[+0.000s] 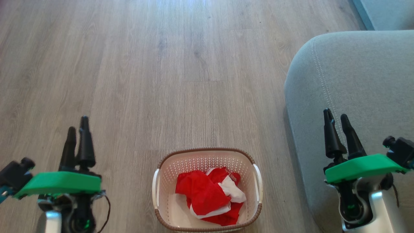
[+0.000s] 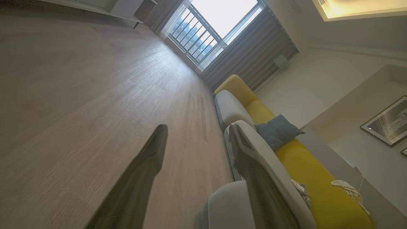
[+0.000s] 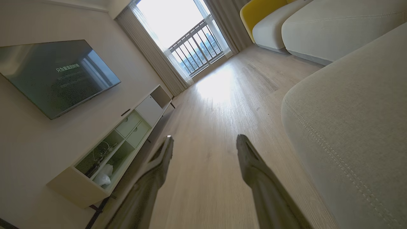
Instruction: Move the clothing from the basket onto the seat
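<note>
At lower left, the left gripper (image 1: 78, 124) hovers above the wooden floor (image 1: 161, 64), its fingers spread and empty, well apart from the basket. At bottom centre the basket (image 1: 207, 150) stands on the floor, with the clothing (image 1: 202, 191) crumpled inside it, red with white panels. Just right of the basket is the seat (image 1: 355, 81), near enough, it seems, for a short carry. Over the seat's edge the right gripper (image 1: 335, 114) hangs spread and empty, apparently poised before any reach.
</note>
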